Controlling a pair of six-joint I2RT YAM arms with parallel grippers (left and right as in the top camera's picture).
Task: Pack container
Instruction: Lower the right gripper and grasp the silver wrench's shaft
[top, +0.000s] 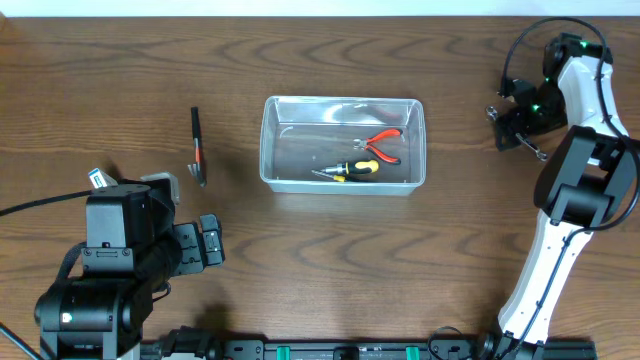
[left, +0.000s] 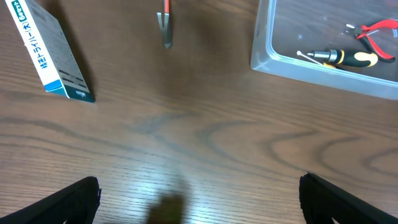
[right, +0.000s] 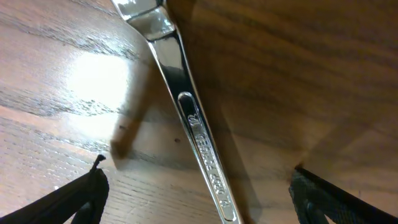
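The clear plastic container (top: 267, 150) sits mid-table and holds red-handled pliers (top: 381, 142) and a yellow-and-black screwdriver (top: 350, 170). My right gripper (top: 513, 122) is at the far right, well apart from the container. It is open, low over a chrome wrench (right: 193, 118) that lies on the wood between its fingers (right: 78, 199); nothing shows them touching it. My left gripper (top: 211, 243) is at the front left, open and empty above bare wood. Its wrist view shows the container's corner (left: 261, 59), the screwdriver (left: 339, 58) and the pliers (left: 376, 31).
A slim black-and-red hand tool (top: 198, 148) lies left of the container, also seen from the left wrist as the hand tool (left: 165, 25). A small blue-and-white box (top: 98, 179) lies by the left arm, the same box (left: 50, 53) at upper left in the wrist view.
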